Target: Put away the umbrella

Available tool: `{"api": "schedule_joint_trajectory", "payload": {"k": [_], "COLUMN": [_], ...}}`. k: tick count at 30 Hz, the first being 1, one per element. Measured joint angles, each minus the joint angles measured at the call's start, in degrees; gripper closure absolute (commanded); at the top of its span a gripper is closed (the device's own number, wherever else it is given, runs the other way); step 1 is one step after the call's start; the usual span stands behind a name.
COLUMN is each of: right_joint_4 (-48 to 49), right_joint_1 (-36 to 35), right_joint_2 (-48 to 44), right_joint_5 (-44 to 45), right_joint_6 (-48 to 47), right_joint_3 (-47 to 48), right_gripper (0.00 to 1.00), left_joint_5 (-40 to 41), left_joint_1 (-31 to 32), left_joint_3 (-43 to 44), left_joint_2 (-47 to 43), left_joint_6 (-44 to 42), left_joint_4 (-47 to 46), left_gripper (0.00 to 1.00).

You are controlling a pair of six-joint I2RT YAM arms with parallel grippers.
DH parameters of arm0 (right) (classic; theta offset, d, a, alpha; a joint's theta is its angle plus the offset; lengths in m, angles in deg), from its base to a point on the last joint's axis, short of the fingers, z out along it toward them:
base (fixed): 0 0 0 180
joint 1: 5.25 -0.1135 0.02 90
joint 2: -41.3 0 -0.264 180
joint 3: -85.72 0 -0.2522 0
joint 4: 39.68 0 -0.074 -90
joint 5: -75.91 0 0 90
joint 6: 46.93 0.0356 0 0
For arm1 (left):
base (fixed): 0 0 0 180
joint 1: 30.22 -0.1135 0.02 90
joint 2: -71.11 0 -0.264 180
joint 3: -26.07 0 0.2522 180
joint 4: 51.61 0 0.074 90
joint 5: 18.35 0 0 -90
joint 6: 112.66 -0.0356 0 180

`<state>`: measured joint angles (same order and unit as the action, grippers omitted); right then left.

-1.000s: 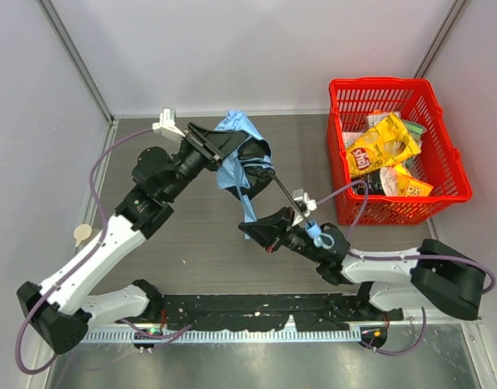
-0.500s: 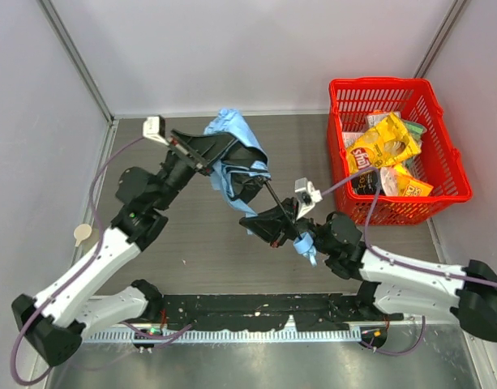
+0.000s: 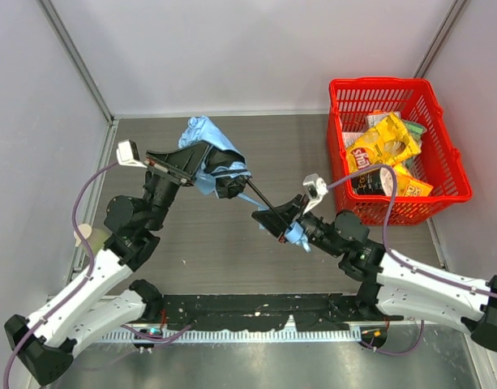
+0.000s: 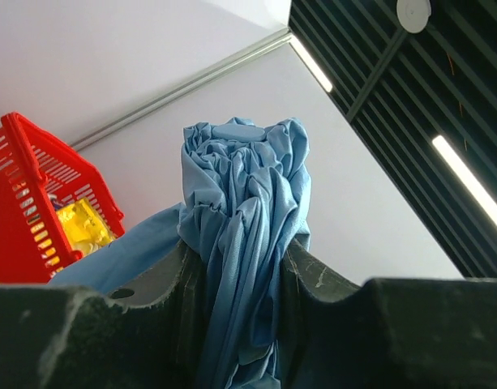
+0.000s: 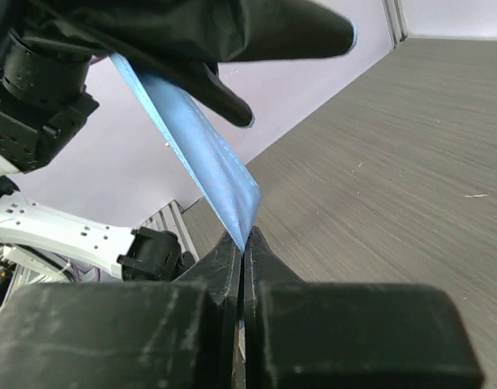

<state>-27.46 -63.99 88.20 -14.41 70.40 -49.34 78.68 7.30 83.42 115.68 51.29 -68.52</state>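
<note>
Sky-blue cloth of the umbrella (image 3: 206,142) is bunched between the fingers of the left gripper (image 4: 236,275), which squeeze it from both sides. Its black shaft (image 3: 259,197) slants down to the right gripper (image 5: 242,243), jaws pressed together on a thin strip of the same cloth. The umbrella is held above the table (image 3: 199,243), well apart from the red basket (image 3: 378,81).
</note>
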Motion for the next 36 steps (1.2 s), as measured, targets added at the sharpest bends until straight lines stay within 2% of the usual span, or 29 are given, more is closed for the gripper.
{"api": "schedule_joint_trajectory", "payload": {"k": [3,5,6,7,8,10,12,15,17,18,19,20,22,29,36], "right_joint_4": [-1.81,-6.32,-8.0,-10.34,-12.44,-17.33,-22.34,-28.04,-31.56,-33.0,-34.58,-36.15,-39.26,-46.88,-47.87], "right_joint_1": [-0.2,-0.28,-0.28,-0.28,-0.28,-0.28,0.0,1.22,2.73,3.67,4.87,6.16,8.44,12.5,11.96], "right_joint_2": [0.87,2.16,2.78,3.56,4.35,5.64,6.73,7.67,7.76,7.72,7.67,7.67,7.67,7.34,14.8], "right_joint_5": [1.18,3.96,5.05,6.58,7.98,11.26,14.1,15.98,16.26,16.26,16.0,15.61,14.32,11.32,5.73], "right_joint_6": [0.9,2.71,3.34,4.68,6.25,10.1,12.72,16.13,18.67,20.46,22.38,24.06,27.15,37.07,40.61], "right_joint_3": [0.37,2.82,3.93,5.31,6.6,8.92,10.03,10.1,10.08,10.05,10.05,10.05,10.03,10.73,17.79], "right_gripper": [0.99,0.99,0.93,0.81,0.54,0.32,0.25,0.23,0.3,0.43,0.52,0.79,0.99,0.99,1.0], "left_joint_5": [0.59,0.17,-0.11,-0.24,-0.48,-0.59,-0.33,0.48,1.14,1.57,2.03,2.47,3.43,6.97,9.27], "left_joint_1": [0.17,0.31,0.31,0.31,0.28,0.26,0.13,-0.07,-0.13,-0.13,-0.13,-0.13,-0.13,-0.13,-0.13], "left_joint_3": [0.81,2.12,2.78,3.56,4.2,4.39,4.37,4.09,3.67,3.52,3.5,3.5,3.5,2.82,0.11], "left_joint_2": [1.9,4.09,4.9,5.7,6.23,6.21,5.42,3.61,1.92,1.01,0.09,-0.74,-2.36,-5.97,-6.91], "left_joint_6": [-1.4,-2.56,-3.06,-4.07,-4.85,-6.12,-7.69,-10.05,-11.78,-12.85,-13.79,-14.88,-17.11,-23.76,-28.37], "left_joint_4": [-2.08,-3.15,-3.26,-3.28,-3.32,-3.72,-4.37,-4.44,-4.15,-3.8,-3.23,-2.67,-1.31,2.69,4.44], "left_gripper": [1.0,1.0,1.0,1.0,1.0,1.0,1.0,1.0,1.0,1.0,1.0,1.0,1.0,1.0,1.0]}}
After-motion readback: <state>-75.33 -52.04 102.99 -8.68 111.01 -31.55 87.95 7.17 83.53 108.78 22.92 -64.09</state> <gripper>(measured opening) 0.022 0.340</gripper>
